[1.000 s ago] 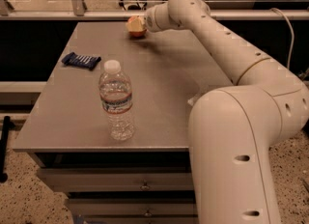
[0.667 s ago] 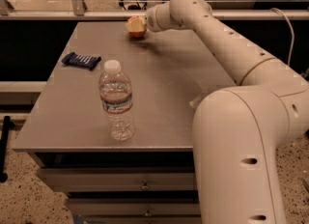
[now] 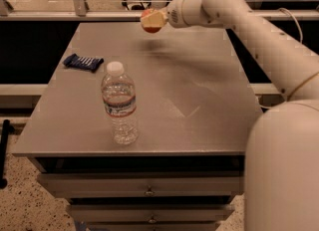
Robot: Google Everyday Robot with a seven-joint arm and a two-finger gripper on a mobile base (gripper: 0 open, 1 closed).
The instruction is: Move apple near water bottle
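The water bottle [image 3: 118, 103] stands upright near the front left of the grey table [image 3: 199, 105], clear and ribbed with a white cap and a red, white and blue label. My gripper [image 3: 153, 20] is at the far side of the table, lifted above the surface and shut on the red apple [image 3: 151, 25]. The apple shows as a red-orange patch between and under the pale fingers [image 3: 155, 18]. Its shadow falls on the table below. The apple is well behind and to the right of the bottle.
A dark blue snack packet [image 3: 82, 62] lies at the table's left side, behind the bottle. My white arm [image 3: 259, 31] spans the right side and my base [image 3: 281, 170] fills the lower right. Drawers [image 3: 147, 190] sit under the table's front edge.
My gripper has lifted the apple off the far table surface; it now hangs above the table, with a shadow below it. The bottle and packet have not moved.
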